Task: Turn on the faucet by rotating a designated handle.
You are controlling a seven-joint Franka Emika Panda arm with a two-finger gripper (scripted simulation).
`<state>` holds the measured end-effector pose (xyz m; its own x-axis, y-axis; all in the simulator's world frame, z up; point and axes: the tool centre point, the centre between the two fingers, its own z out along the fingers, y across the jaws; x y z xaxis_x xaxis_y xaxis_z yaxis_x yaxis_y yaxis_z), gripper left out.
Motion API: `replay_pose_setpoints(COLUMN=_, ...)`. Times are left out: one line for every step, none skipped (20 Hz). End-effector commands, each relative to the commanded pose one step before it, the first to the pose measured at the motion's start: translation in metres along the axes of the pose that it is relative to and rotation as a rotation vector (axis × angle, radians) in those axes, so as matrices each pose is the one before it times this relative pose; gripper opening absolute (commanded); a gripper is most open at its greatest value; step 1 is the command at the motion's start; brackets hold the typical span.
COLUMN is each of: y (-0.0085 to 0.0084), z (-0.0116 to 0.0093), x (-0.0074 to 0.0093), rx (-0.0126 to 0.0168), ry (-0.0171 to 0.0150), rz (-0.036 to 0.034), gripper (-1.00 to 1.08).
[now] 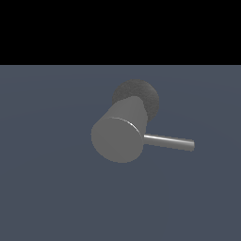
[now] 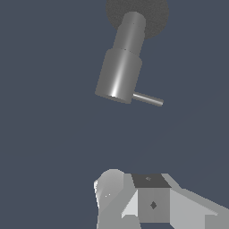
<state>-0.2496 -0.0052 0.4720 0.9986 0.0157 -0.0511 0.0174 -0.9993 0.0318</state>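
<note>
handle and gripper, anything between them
Nothing: in the wrist view only bare blue-grey floor separates the gripper from the handle on the faucet.

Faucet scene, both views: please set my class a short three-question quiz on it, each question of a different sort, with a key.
1. True or false: the claw is touching the handle.
2. Multiple choice: in the exterior view, the handle sticks out from the faucet toward that view's A) left B) right C) top.
3. Fill in: the faucet's thick cylinder rises from a darker, rough, round ____.

Key
1. False. In the wrist view the claw sits well apart from the handle, with bare floor between them.
2. B.
3. Base.
</note>
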Motion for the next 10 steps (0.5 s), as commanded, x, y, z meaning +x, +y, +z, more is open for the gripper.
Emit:
replay_pose_setpoints(y=0.00001, z=0.00000, x=0.00000, rx=0.00000, ry=0.00000, rz=0.00000, gripper=-1.00)
replay_pose_setpoints(y=-0.00005, z=-0.00002, x=0.00001, rx=0.00094, ry=0.00026, rz=-0.00008, gripper=-1.00)
replay_pose_setpoints(y=0.00004, z=-0.00007, x=-0.00002, rx=0.00319, ry=0.00086, rz=-0.00025, gripper=-1.00)
replay_pose_setpoints(y=0.00003, z=-0.00012, x=-0.00001, rx=0.00524, ry=0.00141, rz=-0.00041, gripper=-1.00)
replay_pose_setpoints(y=0.00002, z=-0.00016, x=-0.00001, rx=0.00728, ry=0.00197, rz=-0.00056, gripper=-1.00)
replay_pose_setpoints(y=0.00004, z=-0.00022, x=-0.00001, rx=0.00939, ry=0.00257, rz=-0.00073, gripper=-1.00)
replay_pose_setpoints(y=0.00004, z=-0.00028, x=-0.00001, rx=0.01146, ry=0.00317, rz=-0.00089, gripper=-1.00)
replay_pose_setpoints(y=0.00005, z=-0.00035, x=-0.00001, rx=0.01356, ry=0.00380, rz=-0.00105, gripper=-1.00)
replay_pose_setpoints(y=0.00006, z=-0.00042, x=0.00000, rx=0.01566, ry=0.00445, rz=-0.00120, gripper=-1.00)
replay_pose_setpoints(y=0.00006, z=-0.00051, x=0.00002, rx=0.01773, ry=0.00512, rz=-0.00136, gripper=-1.00)
